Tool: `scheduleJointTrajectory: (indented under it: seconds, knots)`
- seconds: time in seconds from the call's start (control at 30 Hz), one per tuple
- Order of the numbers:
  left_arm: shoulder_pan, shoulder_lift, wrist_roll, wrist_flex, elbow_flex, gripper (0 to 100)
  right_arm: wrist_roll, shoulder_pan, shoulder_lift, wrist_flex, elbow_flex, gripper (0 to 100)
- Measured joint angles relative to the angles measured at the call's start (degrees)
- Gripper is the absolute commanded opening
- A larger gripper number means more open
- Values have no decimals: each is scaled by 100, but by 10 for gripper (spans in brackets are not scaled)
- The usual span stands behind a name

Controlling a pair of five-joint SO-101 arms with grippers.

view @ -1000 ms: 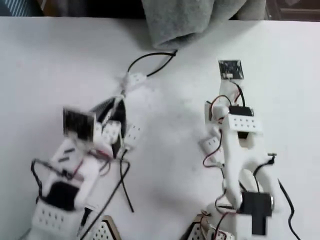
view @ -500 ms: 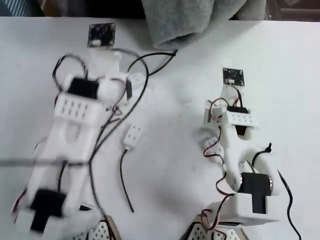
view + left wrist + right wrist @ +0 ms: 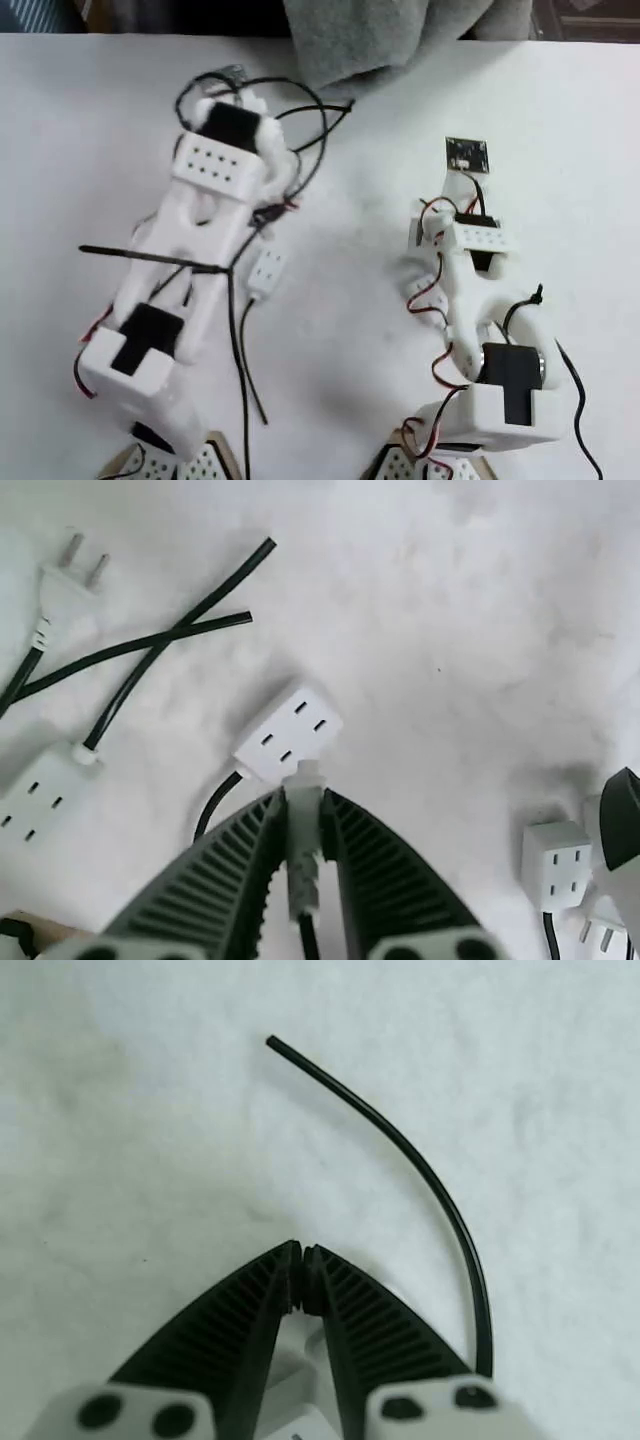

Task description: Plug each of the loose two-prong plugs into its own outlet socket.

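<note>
My left gripper [image 3: 303, 798] is shut on a white plug [image 3: 302, 825] whose black cord trails back between the fingers. The plug's tip sits just short of a white outlet socket [image 3: 290, 735] lying on the table. A loose two-prong plug [image 3: 62, 580] lies farther off beside crossed black cords [image 3: 170, 630]. Another socket [image 3: 35, 792] lies to one side, and one more [image 3: 560, 855] on the other with a loose two-prong plug. In the high view the left arm [image 3: 200, 230] stretches toward the far side, with a socket [image 3: 265, 268] beside it. My right gripper [image 3: 302, 1258] is shut, empty, above bare table near a black cord [image 3: 400, 1150].
A grey cloth [image 3: 385, 40] hangs over the table's far edge. The right arm [image 3: 475, 260] stands folded at the right of the white table [image 3: 560, 130]. Black cords [image 3: 245, 360] run across the table near the left arm's base.
The left arm has swung from the near left out toward the far side, stretching over the cords and sockets. The right arm has barely moved.
</note>
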Motion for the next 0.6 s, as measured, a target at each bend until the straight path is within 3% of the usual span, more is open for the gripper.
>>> scheduleJointTrajectory:
  seconds: [0.1,0.4,0.6]
  knots:
    - [114,0,519,-202,343,24,0,0,0,0,0,19]
    - [-105,0,3007,-1336,1415,24,0,0,0,0,0,19]
    - [-299,0,3613,-1978,2075,24,0,0,0,0,0,19]
